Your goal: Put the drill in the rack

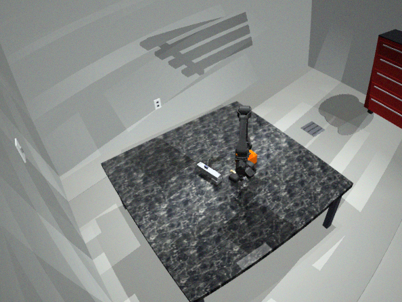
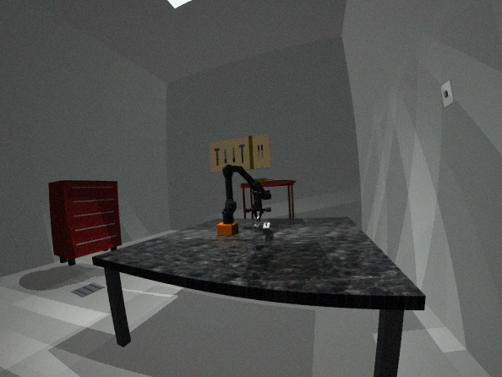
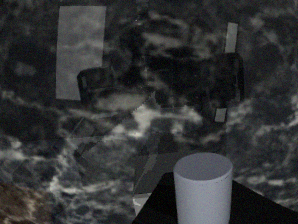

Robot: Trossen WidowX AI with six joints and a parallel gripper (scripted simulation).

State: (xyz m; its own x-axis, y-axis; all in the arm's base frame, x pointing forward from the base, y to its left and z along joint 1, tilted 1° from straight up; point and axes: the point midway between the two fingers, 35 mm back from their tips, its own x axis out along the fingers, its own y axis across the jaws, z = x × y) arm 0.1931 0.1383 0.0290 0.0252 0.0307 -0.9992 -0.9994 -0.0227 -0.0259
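My gripper (image 1: pixel 242 180) (image 2: pixel 258 217) (image 3: pixel 187 179) points down over the dark table (image 1: pixel 169 237) (image 2: pixel 296 270) and is open. The drill's pale round end (image 3: pixel 204 166) fills the lower middle of the wrist view; in the top and exterior views it is too small to make out well. A long pale bar (image 1: pixel 210 173) (image 2: pixel 266 225) stands raised on a grey support beside the gripper, with a small dark blue piece (image 1: pixel 206 166) on top. I cannot tell whether that piece is the key. No rack can be made out with certainty.
An orange block (image 1: pixel 252 156) (image 2: pixel 227 229) is at the arm's base. A small tan piece (image 1: pixel 233 171) shows beside the gripper. A pale sliver (image 3: pixel 141 201) shows at the wrist view's lower edge. A red drawer cabinet (image 1: pixel 389 79) (image 2: pixel 86 220) stands away from the table.
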